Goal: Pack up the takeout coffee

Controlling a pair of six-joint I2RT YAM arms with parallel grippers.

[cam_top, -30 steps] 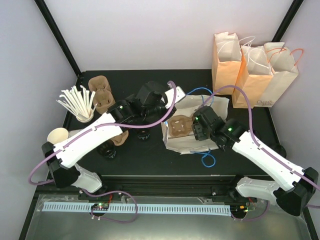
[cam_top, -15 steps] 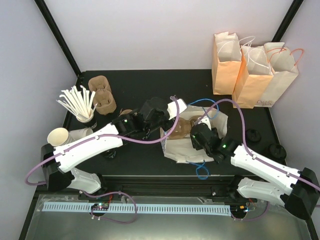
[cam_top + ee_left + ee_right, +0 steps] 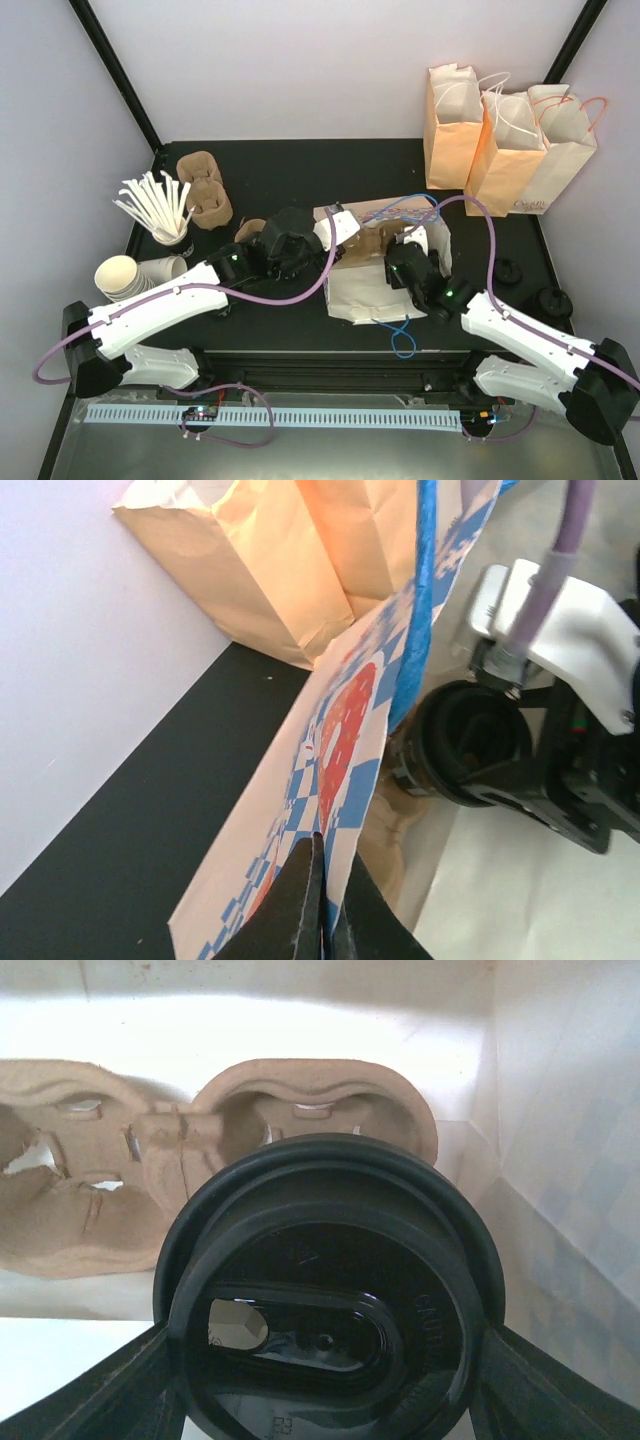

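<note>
Cup (image 3: 325, 1290) held at the mouth of the bag (image 3: 340, 730)
Right jaws grip the black lidded cup, near the carrier (image 3: 300, 1100) inside the bag lying mid-table (image 3: 270, 170); left jaws pinch the bag's raised edge.

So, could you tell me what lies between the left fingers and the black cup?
The brown pulp carrier inside the bag, ahead of the cup; the top view shows it.

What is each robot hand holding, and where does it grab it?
Left gripper: the printed paper bag, pinched by its edge. Right gripper: the black lidded cup, gripped by its sides.
</note>
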